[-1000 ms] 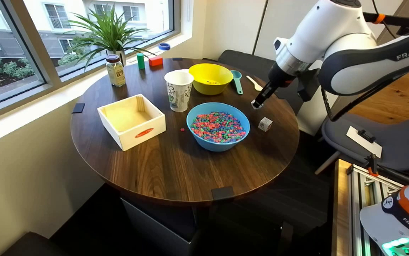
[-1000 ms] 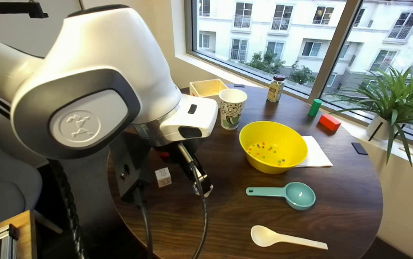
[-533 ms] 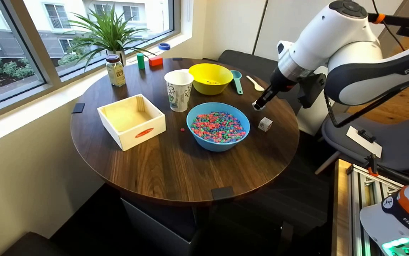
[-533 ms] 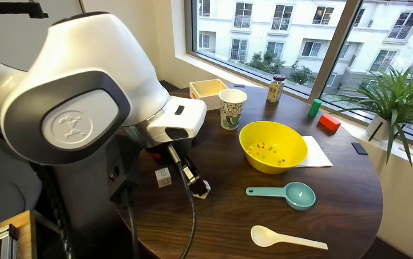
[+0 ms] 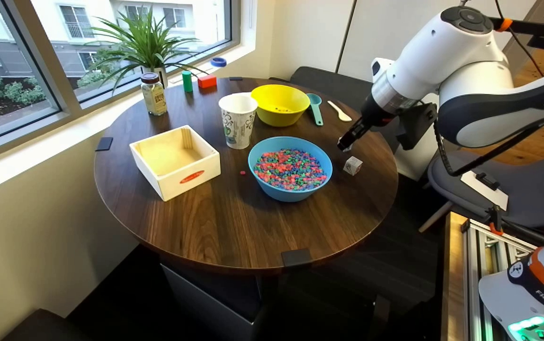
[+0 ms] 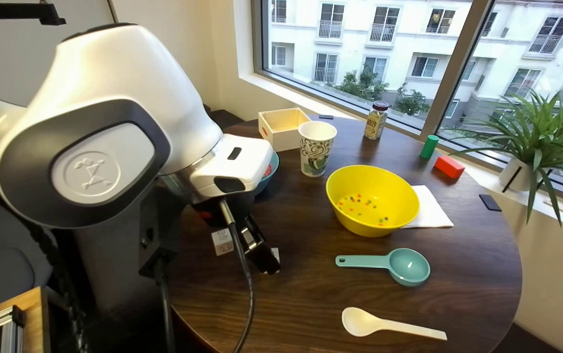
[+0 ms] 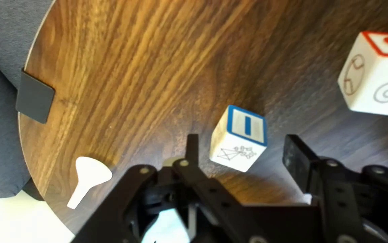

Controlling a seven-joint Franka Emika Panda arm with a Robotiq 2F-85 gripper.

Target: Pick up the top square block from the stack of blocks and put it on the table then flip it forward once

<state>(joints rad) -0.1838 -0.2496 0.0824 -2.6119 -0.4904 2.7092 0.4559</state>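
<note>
My gripper (image 7: pixel 241 136) is open in the wrist view. A whitish block with a blue-framed face (image 7: pixel 237 152) sits on the dark table (image 7: pixel 180 84) between my fingers, with a gap on each side. In both exterior views this block (image 5: pixel 348 148) (image 6: pixel 276 253) is partly hidden behind the fingertips (image 5: pixel 342 143) (image 6: pixel 270 267). A second whitish block with a red-framed face (image 7: pixel 379 81) stands apart from it at the right of the wrist view. It also shows in both exterior views (image 5: pixel 352 166) (image 6: pixel 222 242). No stack shows; the two blocks are separate.
A blue bowl of beads (image 5: pixel 290 192) stands close by, with a yellow bowl (image 6: pixel 372 206) and paper cup (image 6: pixel 316 149) beyond. A teal scoop (image 6: pixel 408 267) and pale spoon (image 6: pixel 384 323) lie nearby. A wooden box (image 5: pixel 177 163) is farther off.
The arm has drawn back a little, away from the cup and spoon. The block at the fingertips shows at a slightly shifted place, partly covered by a finger. The second block has not moved.
</note>
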